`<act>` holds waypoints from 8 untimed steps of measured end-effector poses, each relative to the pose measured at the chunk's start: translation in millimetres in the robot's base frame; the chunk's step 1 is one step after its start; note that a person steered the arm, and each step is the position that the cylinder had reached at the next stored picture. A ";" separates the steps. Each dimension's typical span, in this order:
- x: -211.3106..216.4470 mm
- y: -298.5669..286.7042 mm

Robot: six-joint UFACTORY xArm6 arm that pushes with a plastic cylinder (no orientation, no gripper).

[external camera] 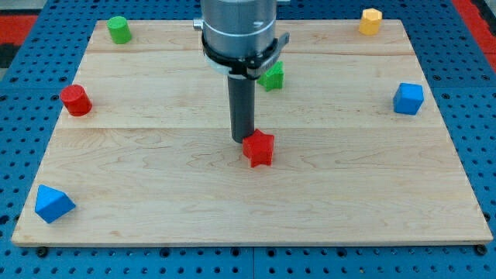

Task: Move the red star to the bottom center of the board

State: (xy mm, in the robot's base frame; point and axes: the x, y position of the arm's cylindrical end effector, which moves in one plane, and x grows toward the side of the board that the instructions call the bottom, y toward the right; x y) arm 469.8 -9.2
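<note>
The red star (259,149) lies on the wooden board (155,201) near its middle, a little below centre. My tip (242,140) rests on the board just up and left of the star, touching or almost touching its upper left edge. The rod rises straight up to the grey arm body (238,31) at the view's top.
A green block (272,76) sits partly behind the arm. A green cylinder (118,29) is at top left, a yellow block (371,21) at top right, a blue cube (408,98) at right, a red cylinder (76,101) at left, a blue triangular block (53,204) at bottom left.
</note>
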 end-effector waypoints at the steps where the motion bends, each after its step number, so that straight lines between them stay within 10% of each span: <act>1: 4.0 4.9; 8: 60.0 7.7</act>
